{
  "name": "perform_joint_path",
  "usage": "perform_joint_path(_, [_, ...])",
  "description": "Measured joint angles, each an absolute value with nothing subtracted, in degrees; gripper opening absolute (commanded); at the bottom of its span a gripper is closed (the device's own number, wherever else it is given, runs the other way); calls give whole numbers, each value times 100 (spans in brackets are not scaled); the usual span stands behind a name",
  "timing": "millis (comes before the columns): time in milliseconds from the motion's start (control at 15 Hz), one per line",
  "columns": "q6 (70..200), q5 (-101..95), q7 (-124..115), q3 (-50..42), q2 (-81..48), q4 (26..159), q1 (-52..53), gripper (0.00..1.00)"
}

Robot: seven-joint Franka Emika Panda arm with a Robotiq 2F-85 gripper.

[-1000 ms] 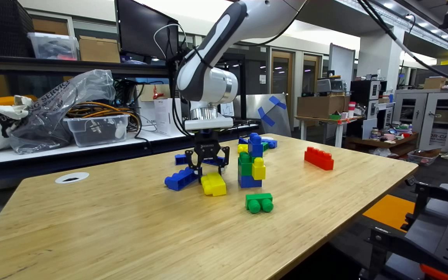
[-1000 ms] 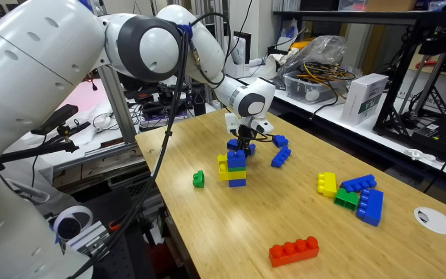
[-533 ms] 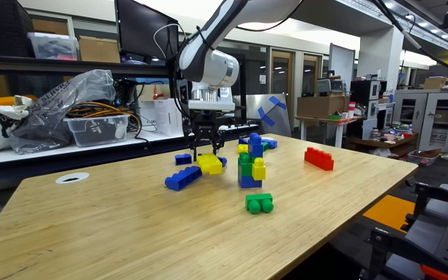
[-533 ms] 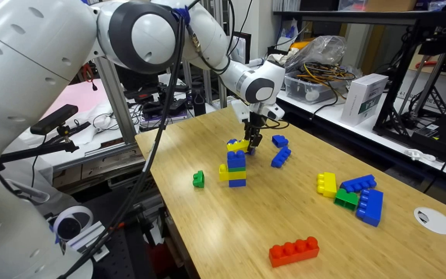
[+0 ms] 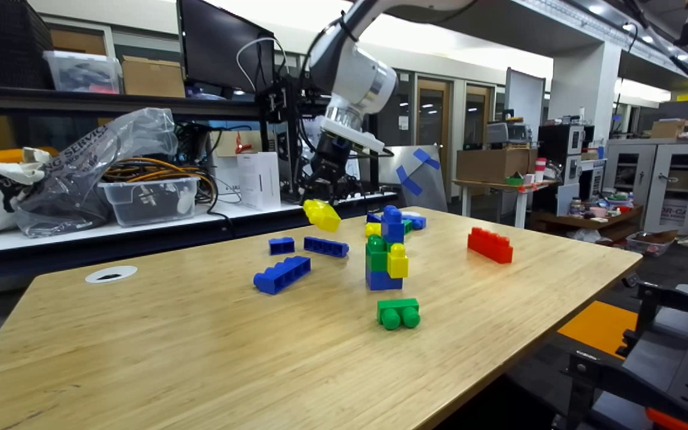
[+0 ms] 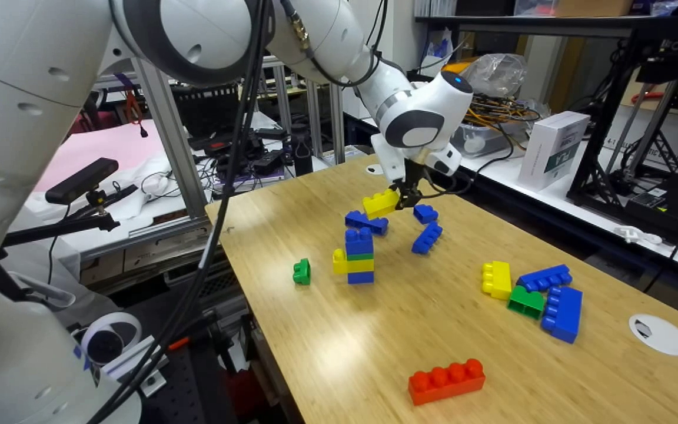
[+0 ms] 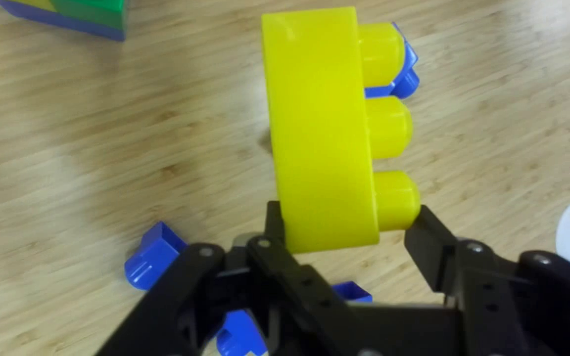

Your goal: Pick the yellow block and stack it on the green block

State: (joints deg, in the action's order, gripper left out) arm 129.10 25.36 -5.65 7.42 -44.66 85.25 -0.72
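Note:
My gripper (image 7: 347, 222) is shut on one end of the yellow block (image 7: 322, 133), a three-stud piece, with one finger against its base and the other on a stud's tip. In both exterior views this yellow block (image 5: 322, 215) hangs tilted in the air, above and behind the stack, below the gripper (image 5: 320, 199). Green blocks show in several places: a loose two-stud green block (image 5: 398, 313) lies on its side, and another green block (image 5: 376, 252) sits inside the stack, between a blue base and a blue top block (image 6: 359, 241). Which green one is meant I cannot tell.
Three blue blocks, including a long blue block (image 5: 282, 274), lie near the stack. A red block (image 6: 446, 383) rests apart. Another group holds a yellow block (image 6: 497, 280), a green block (image 6: 526, 302) and two blue ones. A shelf with a plastic bin (image 5: 150, 200) borders the table.
The yellow block, held throughout, has risen and moved away from the stack. My gripper and wrist now tilt, where they stood upright before. Blocks on the table look unmoved.

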Motion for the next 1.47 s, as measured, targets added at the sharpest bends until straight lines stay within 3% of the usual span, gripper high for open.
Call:
perform_joint_path(667, [13828,6322,3143,1391,-3291,11113,-1550,38])
perform_joint_path(1067, [13151,8305,5121,954,-2878,12004,-1489,38])
perform_joint_path(1467, [12224,9042,6249,306,-2869,12394,-1121,38])
